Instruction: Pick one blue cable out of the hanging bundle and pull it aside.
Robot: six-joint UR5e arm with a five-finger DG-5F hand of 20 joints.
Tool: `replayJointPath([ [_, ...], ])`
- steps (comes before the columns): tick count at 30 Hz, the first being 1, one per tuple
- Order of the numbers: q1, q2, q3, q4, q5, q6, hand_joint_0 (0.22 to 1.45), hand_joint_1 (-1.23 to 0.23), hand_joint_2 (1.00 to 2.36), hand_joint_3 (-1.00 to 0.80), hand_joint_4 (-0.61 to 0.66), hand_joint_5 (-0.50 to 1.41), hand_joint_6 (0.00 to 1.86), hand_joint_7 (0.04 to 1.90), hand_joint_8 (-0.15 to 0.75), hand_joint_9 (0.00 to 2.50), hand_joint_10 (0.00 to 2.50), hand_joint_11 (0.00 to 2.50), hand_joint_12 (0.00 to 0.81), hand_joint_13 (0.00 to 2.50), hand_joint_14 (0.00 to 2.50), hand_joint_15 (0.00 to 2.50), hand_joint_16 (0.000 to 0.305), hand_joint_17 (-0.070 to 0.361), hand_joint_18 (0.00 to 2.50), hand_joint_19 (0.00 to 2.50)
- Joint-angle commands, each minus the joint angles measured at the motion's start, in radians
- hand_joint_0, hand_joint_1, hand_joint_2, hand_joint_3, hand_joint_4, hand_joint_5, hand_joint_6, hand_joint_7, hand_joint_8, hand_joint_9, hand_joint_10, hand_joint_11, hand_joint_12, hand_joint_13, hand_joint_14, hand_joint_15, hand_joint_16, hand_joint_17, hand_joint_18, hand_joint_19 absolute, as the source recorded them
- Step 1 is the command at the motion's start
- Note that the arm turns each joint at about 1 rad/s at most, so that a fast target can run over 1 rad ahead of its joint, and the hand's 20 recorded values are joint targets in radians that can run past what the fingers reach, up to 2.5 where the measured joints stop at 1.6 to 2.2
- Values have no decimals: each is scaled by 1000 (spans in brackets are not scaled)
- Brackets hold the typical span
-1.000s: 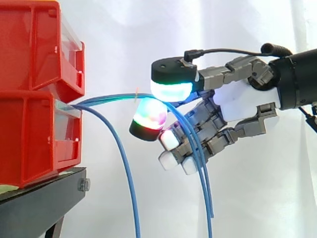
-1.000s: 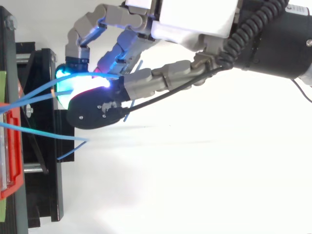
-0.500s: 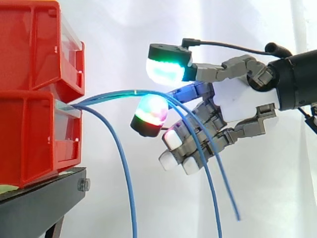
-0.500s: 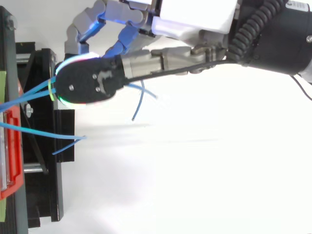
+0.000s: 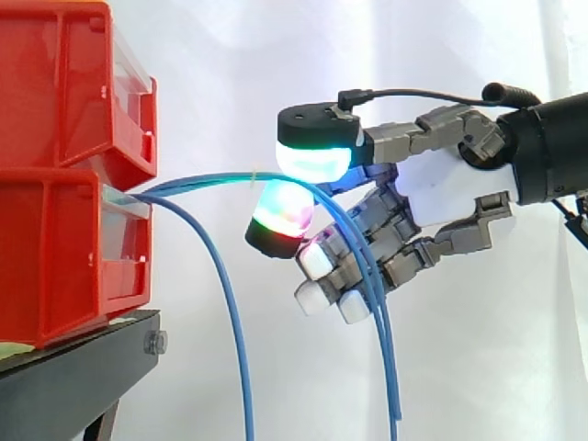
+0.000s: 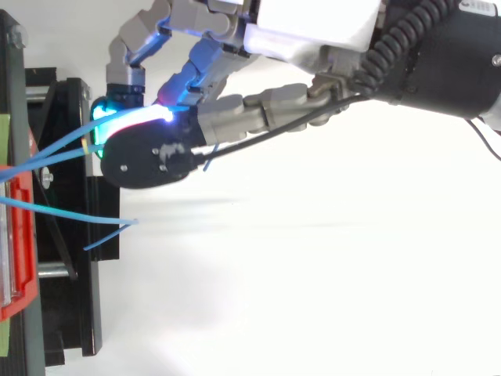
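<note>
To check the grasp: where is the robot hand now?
Side view: the robot hand is right of the red bins, its pads pinching the blue cables that arch from the lower bin.

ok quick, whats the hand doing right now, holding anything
The hand is shut on the blue cables, pinched between its thumb pad and a finger pad.

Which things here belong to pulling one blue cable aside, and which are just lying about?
Job in hand: thin blue cables, hanging in a bundle; the robot's hand, pinching some of them where they arch over.

Just there: stacked red plastic bins, which the cables come out of; black metal stand; white curtain.
</note>
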Motion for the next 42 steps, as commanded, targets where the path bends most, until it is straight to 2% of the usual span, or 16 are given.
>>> replayJointPath([
  [1,-1,-1,-2,1,0,-2,743,-906,1011,-365,-144,-150,953,864,249,902,18,567,282,722,16,396,41,93,677,451],
  [4,-3,-1,0,1,0,-3,771,-916,1000,-500,-170,-149,952,943,245,906,18,564,279,720,16,390,41,92,675,436],
  [8,-9,-1,-2,-1,0,-23,707,-934,1000,-500,-128,-139,952,934,240,926,21,562,273,730,17,400,40,91,683,438],
  [10,-12,-1,-9,1,0,-32,590,-871,1000,-500,-12,-117,925,863,259,969,18,574,281,746,17,412,41,92,680,472],
  [13,-15,1,-23,2,-3,-35,486,-747,1000,-500,27,-105,904,876,294,1008,17,533,312,778,16,416,46,104,712,483],
  [15,-16,-1,-23,2,-5,-35,458,-667,1000,-500,40,-100,890,874,313,1043,16,517,323,797,16,412,50,111,735,498],
  [20,-16,-1,-23,2,-5,-35,472,-563,1000,-500,62,-102,869,884,315,1063,19,521,324,837,16,416,50,113,749,503],
  [33,-18,-1,-28,1,0,-37,536,-671,1002,-477,75,-130,887,838,293,1082,21,603,305,853,18,447,46,104,732,524],
  [36,-18,-1,-44,2,0,-35,542,-658,1001,-477,73,-130,887,821,287,1083,19,618,300,859,18,445,46,103,733,517],
  [42,-18,-1,-83,53,0,-8,543,-636,1002,-478,85,-136,886,817,277,1225,24,909,298,917,21,516,46,104,742,517],
])
